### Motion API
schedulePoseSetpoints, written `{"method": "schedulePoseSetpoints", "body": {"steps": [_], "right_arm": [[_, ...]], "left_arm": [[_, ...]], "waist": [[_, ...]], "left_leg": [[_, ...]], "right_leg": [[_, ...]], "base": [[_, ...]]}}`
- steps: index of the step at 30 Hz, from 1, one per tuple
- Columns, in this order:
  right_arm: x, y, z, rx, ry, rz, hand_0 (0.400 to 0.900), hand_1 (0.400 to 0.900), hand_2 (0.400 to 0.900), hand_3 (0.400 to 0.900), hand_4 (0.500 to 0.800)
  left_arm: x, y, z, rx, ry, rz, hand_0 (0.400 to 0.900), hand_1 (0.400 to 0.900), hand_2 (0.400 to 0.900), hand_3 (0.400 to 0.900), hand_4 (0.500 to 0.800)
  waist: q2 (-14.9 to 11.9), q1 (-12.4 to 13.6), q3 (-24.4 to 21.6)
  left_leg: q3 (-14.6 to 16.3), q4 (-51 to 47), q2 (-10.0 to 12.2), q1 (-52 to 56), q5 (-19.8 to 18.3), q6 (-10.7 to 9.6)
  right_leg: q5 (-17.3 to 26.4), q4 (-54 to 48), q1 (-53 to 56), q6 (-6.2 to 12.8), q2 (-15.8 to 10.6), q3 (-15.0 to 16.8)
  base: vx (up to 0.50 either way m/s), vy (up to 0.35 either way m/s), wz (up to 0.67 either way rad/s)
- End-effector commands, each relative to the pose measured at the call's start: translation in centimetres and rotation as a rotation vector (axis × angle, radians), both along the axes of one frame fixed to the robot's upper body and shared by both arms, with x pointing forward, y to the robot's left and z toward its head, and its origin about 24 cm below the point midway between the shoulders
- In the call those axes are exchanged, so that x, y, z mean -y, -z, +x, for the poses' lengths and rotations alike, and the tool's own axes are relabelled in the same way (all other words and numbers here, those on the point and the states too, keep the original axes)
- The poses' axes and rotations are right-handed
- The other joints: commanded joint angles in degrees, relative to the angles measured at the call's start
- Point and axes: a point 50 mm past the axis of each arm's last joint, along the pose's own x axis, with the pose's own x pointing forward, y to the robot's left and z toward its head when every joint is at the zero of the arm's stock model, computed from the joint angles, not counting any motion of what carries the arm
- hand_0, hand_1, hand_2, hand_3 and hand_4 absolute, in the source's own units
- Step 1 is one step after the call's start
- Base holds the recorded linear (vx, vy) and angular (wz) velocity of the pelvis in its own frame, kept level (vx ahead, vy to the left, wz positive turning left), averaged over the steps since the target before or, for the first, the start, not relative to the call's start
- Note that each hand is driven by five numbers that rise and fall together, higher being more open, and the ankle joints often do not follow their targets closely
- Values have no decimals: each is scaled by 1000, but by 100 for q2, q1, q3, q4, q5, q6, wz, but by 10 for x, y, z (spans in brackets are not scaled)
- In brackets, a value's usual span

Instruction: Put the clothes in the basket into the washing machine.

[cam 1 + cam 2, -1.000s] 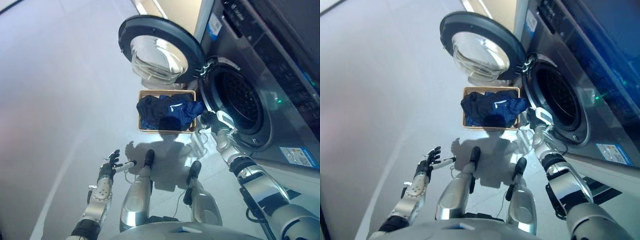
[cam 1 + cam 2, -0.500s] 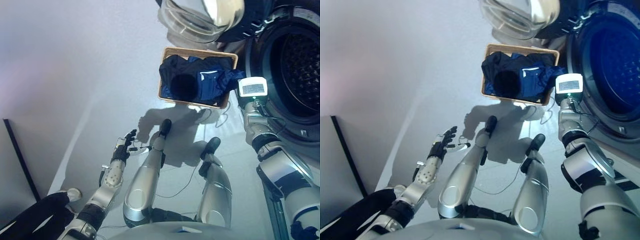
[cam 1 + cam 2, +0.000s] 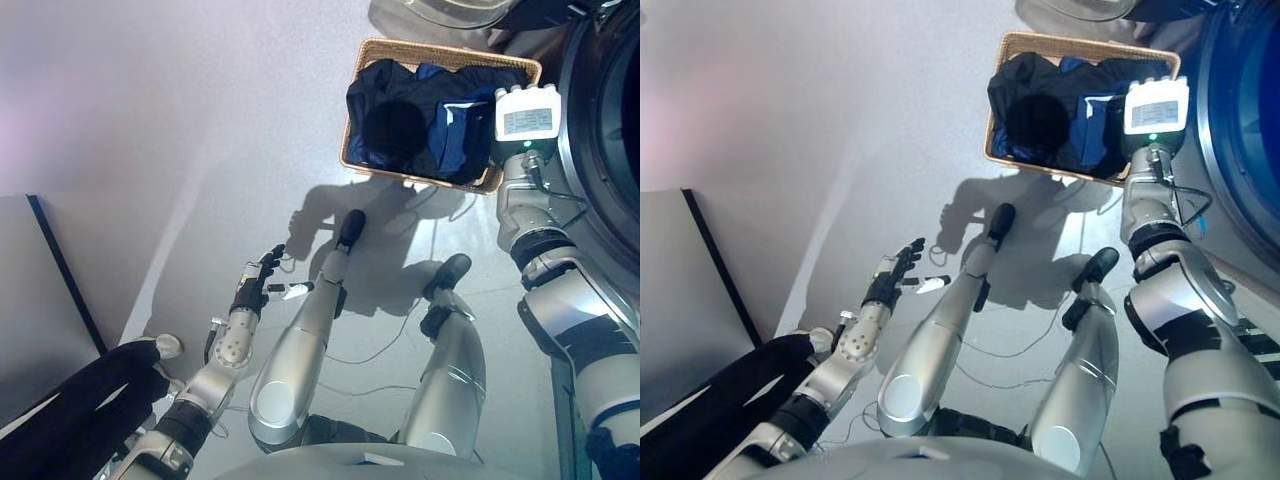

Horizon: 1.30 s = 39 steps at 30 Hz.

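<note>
**The head camera tips down and the right arm reaches over the basket**

The whole view shifts between the earlier pictures and now, so the camera has moved: the washing machine (image 3: 610, 150) slides to the right edge and its door almost leaves the top of the picture. The wicker basket (image 3: 352, 140) with the dark blue clothes (image 3: 420, 120) now sits near the top instead of the middle. The right arm stretches further forward, and its wrist is now over the right end of the basket. The left hand (image 3: 258, 290) keeps its straight fingers low above the floor (image 3: 150, 130)
</note>
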Motion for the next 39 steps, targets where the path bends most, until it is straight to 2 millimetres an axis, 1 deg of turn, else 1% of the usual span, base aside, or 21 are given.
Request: {"method": "schedulePoseSetpoints", "body": {"steps": [1,2,3,6,9,11,16,19,22,24,25,26,27,33,37,39], "right_arm": [[40,-58,-15,167,95,-157,900,900,900,900,800],[47,-61,-19,172,116,-159,900,900,900,900,800],[52,-67,-22,190,129,-160,900,900,900,900,800],[66,-73,-29,207,170,-143,900,900,900,900,800],[75,-74,-35,219,208,-117,900,900,900,900,800],[81,-70,-38,220,228,-94,900,900,900,900,800],[89,-75,-44,236,252,-98,900,900,900,900,800],[92,-75,-46,241,264,-78,900,900,900,900,800],[92,-68,-45,222,263,-52,900,900,900,900,800],[94,-63,-46,203,276,-40,900,900,900,900,800],[96,-61,-47,200,285,-27,873,873,873,873,784],[97,-59,-48,193,293,-23,680,680,680,680,668],[98,-59,-49,193,301,-15,400,400,400,400,500],[103,-54,-53,198,330,-11,400,400,400,400,500],[101,-58,-53,235,323,-6,400,400,400,400,500],[100,-60,-52,274,312,25,400,400,400,400,500]], "left_arm": [[-3,-20,-2,112,12,-17,900,900,900,900,800],[-2,-22,-2,121,12,-29,900,900,900,900,800],[-1,-25,-2,134,17,-37,900,900,900,900,800],[0,-27,-2,144,13,-43,900,900,900,900,800],[2,-25,-6,138,8,-59,900,900,900,900,800],[5,-26,-8,144,10,-69,900,900,900,900,800],[8,-29,-8,164,9,-79,900,900,900,900,800],[11,-30,-8,172,14,-87,900,900,900,900,800],[11,-34,-7,187,5,-102,900,900,900,900,800],[11,-37,-5,204,-6,-104,900,900,900,900,800],[11,-37,-5,207,-9,-104,900,900,900,900,800],[11,-39,-4,215,-10,-106,900,900,900,900,800],[11,-40,-4,221,-12,-106,900,900,900,900,800],[12,-44,-3,238,-10,-100,900,900,900,900,800],[10,-46,-1,252,-14,-90,900,900,900,900,800],[11,-47,0,257,-14,-87,900,900,900,900,800]], "waist": [[470,28,-100],[498,29,-100],[533,6,-100],[589,-35,-100],[627,-13,-100],[682,-5,-100],[835,-67,-100],[867,-56,-100],[886,-67,-100],[900,-86,-100],[901,-93,-100],[910,-102,-100],[909,-110,-100],[926,-134,-100],[928,-159,-100],[929,-172,-100]], "left_leg": [[80,1029,-252,-489,-1012,24],[93,1169,-281,-616,-1079,31],[81,1313,-370,-783,-1125,41],[145,1700,-495,-1193,-1229,78],[217,1808,-505,-1380,-1261,119],[218,1863,-538,-1467,-1258,136],[225,1937,-650,-1662,-1254,158],[244,1915,-644,-1720,-1221,166],[259,1914,-655,-1740,-1214,183],[248,1929,-679,-1752,-1219,189],[254,1930,-688,-1759,-1220,188],[258,1932,-692,-1766,-1225,187],[264,1934,-694,-1775,-1225,190],[273,1886,-695,-1808,-1189,181],[286,1833,-674,-1785,-1168,175],[297,1795,-660,-1768,-1155,170]], "right_leg": [[-13,215,-238,195,-30,255],[-76,375,-390,208,-111,286],[-138,609,-556,208,-174,343],[-224,1048,-976,207,-322,494],[-273,1237,-1211,204,-364,532],[-305,1337,-1315,202,-407,568],[-407,1633,-1608,193,-539,697],[-417,1632,-1670,184,-555,718],[-430,1650,-1714,183,-564,713],[-438,1675,-1747,176,-565,764],[-444,1681,-1752,170,-567,772],[-449,1684,-1771,167,-566,790],[-453,1685,-1781,158,-563,801],[-456,1656,-1824,151,-551,798],[-428,1598,-1816,154,-533,810],[-420,1565,-1811,158,-523,806]], "base": [[72,35,6],[-41,70,21],[-42,74,25],[-30,60,18],[6,49,-7],[0,11,3],[-10,24,14],[2,5,-1],[2,5,-1],[-10,-3,4],[-18,-1,4],[0,0,0],[0,0,0],[0,0,0],[-6,2,-2],[-6,3,-5]]}}
